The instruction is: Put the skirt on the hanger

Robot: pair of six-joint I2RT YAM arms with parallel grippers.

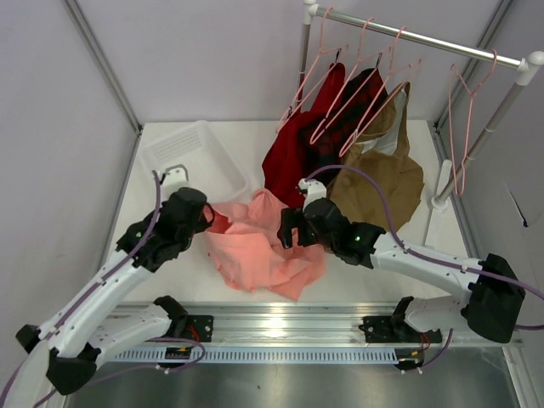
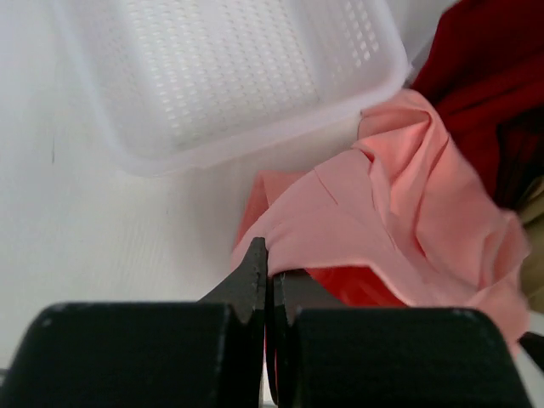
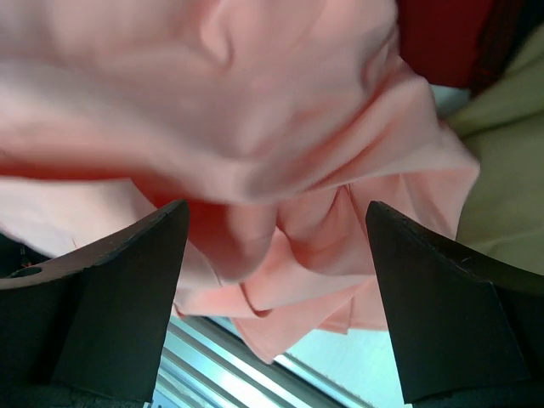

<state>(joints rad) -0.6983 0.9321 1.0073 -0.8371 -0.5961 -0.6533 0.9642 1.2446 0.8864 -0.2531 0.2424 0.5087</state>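
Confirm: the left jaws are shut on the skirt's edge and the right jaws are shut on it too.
Wrong on the right gripper: its jaws stand wide open over the skirt, as the right wrist view shows. The left gripper is shut on its edge.

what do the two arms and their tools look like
Both the left arm and right arm have white links with black joint housings. A thin purple cable runs along each. The left tool and right tool are matte black, with two wedge-shaped fingers tapering to the tips. A small green light shows on the right arm's wrist.
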